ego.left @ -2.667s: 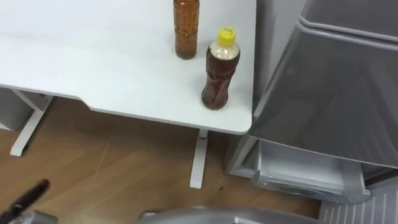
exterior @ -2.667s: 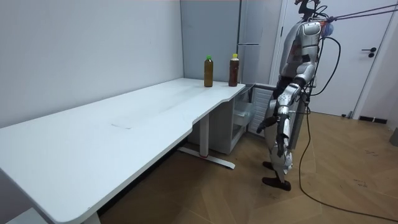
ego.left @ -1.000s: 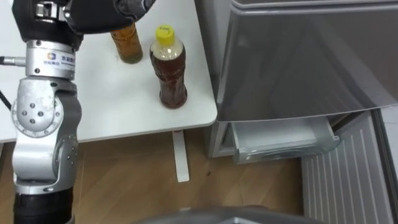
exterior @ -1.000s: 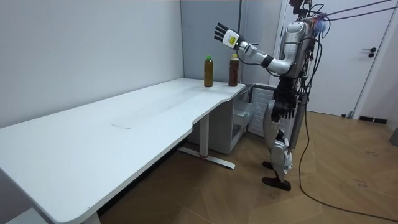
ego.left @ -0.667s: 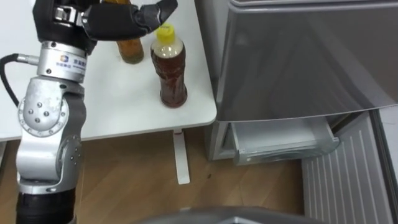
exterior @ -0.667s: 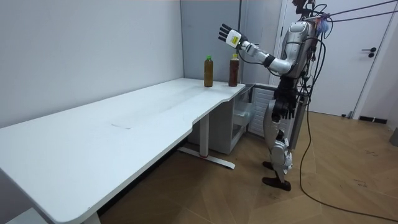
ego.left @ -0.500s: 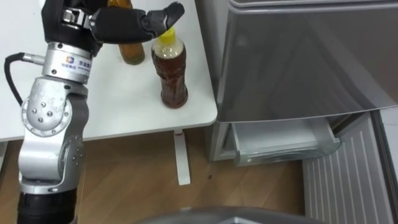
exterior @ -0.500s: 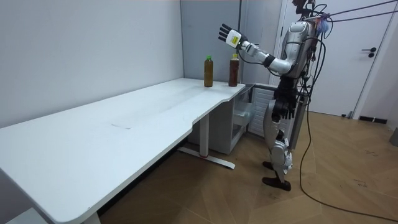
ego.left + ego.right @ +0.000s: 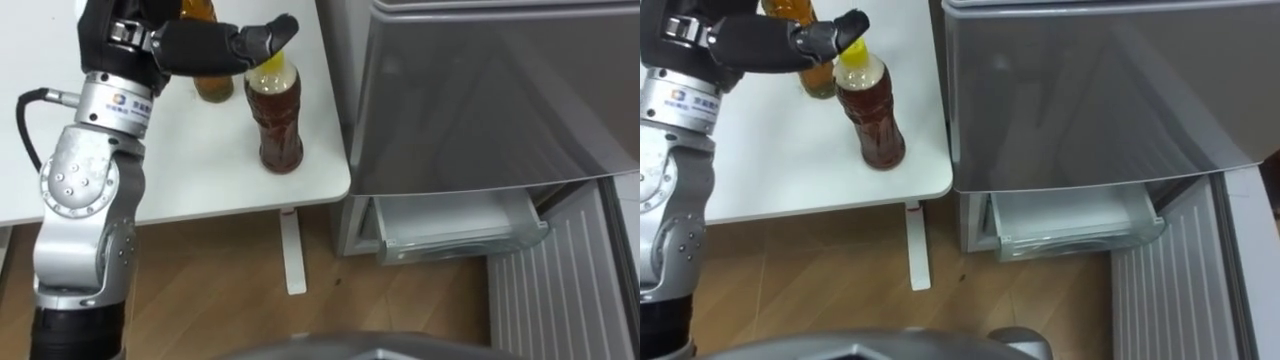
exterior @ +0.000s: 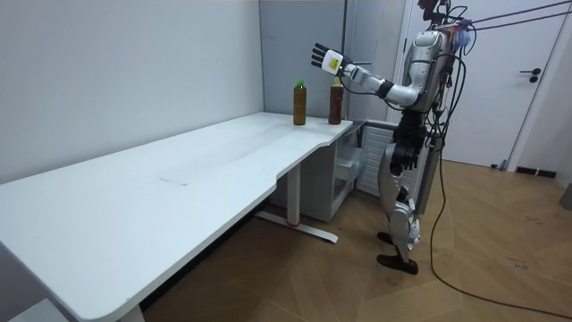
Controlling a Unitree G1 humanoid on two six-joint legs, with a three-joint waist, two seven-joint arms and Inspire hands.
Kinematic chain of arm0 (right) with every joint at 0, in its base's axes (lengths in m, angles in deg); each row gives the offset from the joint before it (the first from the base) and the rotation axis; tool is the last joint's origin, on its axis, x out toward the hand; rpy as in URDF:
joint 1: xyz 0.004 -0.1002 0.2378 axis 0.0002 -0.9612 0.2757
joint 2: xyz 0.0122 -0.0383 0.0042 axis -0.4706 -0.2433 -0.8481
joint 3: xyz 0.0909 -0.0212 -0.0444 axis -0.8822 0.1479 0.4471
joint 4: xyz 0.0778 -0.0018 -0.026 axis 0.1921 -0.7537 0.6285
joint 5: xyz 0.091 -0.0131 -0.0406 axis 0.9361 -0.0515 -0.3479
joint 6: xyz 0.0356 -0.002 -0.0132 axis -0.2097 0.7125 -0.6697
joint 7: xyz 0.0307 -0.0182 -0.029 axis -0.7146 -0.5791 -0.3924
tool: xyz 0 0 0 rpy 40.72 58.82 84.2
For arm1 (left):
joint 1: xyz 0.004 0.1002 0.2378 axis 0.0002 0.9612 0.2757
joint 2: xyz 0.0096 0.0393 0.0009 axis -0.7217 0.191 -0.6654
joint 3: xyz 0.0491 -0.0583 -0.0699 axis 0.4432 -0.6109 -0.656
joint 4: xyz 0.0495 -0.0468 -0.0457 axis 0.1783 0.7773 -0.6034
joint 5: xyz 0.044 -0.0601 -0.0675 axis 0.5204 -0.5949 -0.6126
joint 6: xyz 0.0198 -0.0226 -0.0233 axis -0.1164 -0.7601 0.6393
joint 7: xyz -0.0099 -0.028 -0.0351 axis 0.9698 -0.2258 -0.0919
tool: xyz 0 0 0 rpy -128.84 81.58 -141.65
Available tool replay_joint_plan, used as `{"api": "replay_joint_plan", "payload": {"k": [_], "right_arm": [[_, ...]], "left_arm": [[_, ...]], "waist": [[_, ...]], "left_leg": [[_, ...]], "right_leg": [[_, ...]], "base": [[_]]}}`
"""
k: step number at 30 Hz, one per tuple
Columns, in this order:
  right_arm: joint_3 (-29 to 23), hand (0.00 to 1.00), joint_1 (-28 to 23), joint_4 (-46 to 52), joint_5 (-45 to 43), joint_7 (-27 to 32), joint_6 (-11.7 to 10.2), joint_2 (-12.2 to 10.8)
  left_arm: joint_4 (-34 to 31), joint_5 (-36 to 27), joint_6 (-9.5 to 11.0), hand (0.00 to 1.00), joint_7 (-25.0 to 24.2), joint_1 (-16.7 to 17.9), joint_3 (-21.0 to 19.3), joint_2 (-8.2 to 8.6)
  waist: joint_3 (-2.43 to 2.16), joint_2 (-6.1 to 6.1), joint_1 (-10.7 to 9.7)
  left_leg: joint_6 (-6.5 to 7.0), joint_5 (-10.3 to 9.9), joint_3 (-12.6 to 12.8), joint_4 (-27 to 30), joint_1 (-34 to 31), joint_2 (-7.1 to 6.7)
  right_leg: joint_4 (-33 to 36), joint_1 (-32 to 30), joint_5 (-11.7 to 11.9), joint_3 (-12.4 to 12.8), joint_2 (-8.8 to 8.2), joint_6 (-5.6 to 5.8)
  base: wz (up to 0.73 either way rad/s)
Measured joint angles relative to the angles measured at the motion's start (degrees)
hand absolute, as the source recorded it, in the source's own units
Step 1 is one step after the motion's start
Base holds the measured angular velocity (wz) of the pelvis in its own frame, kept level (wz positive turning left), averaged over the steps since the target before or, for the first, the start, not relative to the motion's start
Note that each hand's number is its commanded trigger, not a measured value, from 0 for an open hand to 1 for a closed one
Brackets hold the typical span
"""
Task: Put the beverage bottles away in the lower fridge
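Observation:
A brown drink bottle with a yellow cap (image 9: 276, 118) stands near the right corner of the white table (image 9: 190, 175). Behind it stands an amber bottle (image 9: 211, 82), green-capped in the room view (image 10: 299, 102). My left hand (image 9: 195, 42) is open, its fingers stretched out level above the table. One fingertip (image 9: 283, 24) reaches over the yellow cap. The same hand shows above the bottles in the room view (image 10: 323, 58). My right hand (image 10: 399, 156) hangs by my hip. The grey fridge (image 9: 480, 100) stands right of the table, its lower compartment open with a clear drawer (image 9: 450, 228) showing.
I stand on the wood floor (image 9: 220, 310) at the table's end, facing the fridge. The open lower door's ribbed white inner side (image 9: 560, 290) lies at the far right. A white table leg (image 9: 291, 255) stands beside the fridge. A door (image 10: 536, 80) is behind me.
My left arm has risen from my side to above the table. In the last second the hand moved right and slightly down, over the yellow cap. The bottles have not moved.

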Motion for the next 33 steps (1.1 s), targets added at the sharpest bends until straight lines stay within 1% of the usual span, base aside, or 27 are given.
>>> {"api": "replay_joint_plan", "payload": {"k": [4,10,14,18,21,29,33], "right_arm": [[0.00,0.00,0.00,-0.16,0.01,0.05,0.03,-0.17],[0.00,0.00,0.05,-0.54,0.05,0.02,0.03,-0.53],[0.01,0.00,0.47,-1.85,0.05,0.02,0.12,-0.66],[0.03,0.00,0.58,-1.97,0.06,0.13,0.11,-0.66],[0.03,0.00,0.60,-2.01,0.06,0.45,0.11,-0.67],[0.03,0.00,0.87,-2.62,0.07,0.54,0.11,-0.67],[0.10,0.00,1.28,-2.63,0.03,0.65,0.56,-0.67]], "left_arm": [[0.75,-0.01,-0.69,0.00,-0.46,0.10,0.00,0.18],[0.83,-0.01,-0.72,0.00,-0.91,0.57,0.16,0.47],[2.59,0.02,-0.78,0.00,-1.41,0.97,2.18,0.47],[3.28,0.04,-1.44,0.00,-2.23,1.00,3.66,0.43],[3.28,0.03,-1.60,0.00,-3.00,1.00,3.93,0.43],[3.28,0.02,-1.61,0.00,-3.20,1.00,3.93,0.43],[3.28,0.15,-1.69,0.00,-3.53,1.00,4.62,0.46]], "waist": [[0.00,0.00,0.00],[0.00,-0.04,-0.02],[-0.06,0.01,0.06],[-0.05,-0.08,0.06],[-0.04,-0.11,0.06],[-0.05,-0.37,0.08],[-0.05,-0.40,0.10]], "left_leg": [[0.00,0.00,0.00,-0.04,0.01,0.01],[0.00,0.00,0.04,-0.05,0.10,0.00],[0.00,0.00,0.03,0.01,0.11,0.01],[0.00,0.00,0.03,0.02,0.12,0.01],[0.00,0.00,0.04,0.03,0.13,0.01],[0.00,0.00,0.05,0.04,0.12,0.01],[0.00,0.00,0.06,0.00,0.03,0.01]], "right_leg": [[-0.02,-0.01,0.00,0.01,0.01,0.00],[0.02,0.02,0.00,0.14,-0.01,0.00],[0.09,0.03,0.00,0.14,-0.10,0.00],[0.12,0.03,0.00,0.14,-0.11,0.00],[0.12,0.03,0.00,0.14,-0.13,0.00],[0.12,0.00,0.00,0.14,-0.13,0.00],[0.12,-0.10,0.00,0.03,-0.14,0.00]], "base": [[0.00],[0.00],[0.00],[0.00],[0.00],[0.00],[0.00]]}}
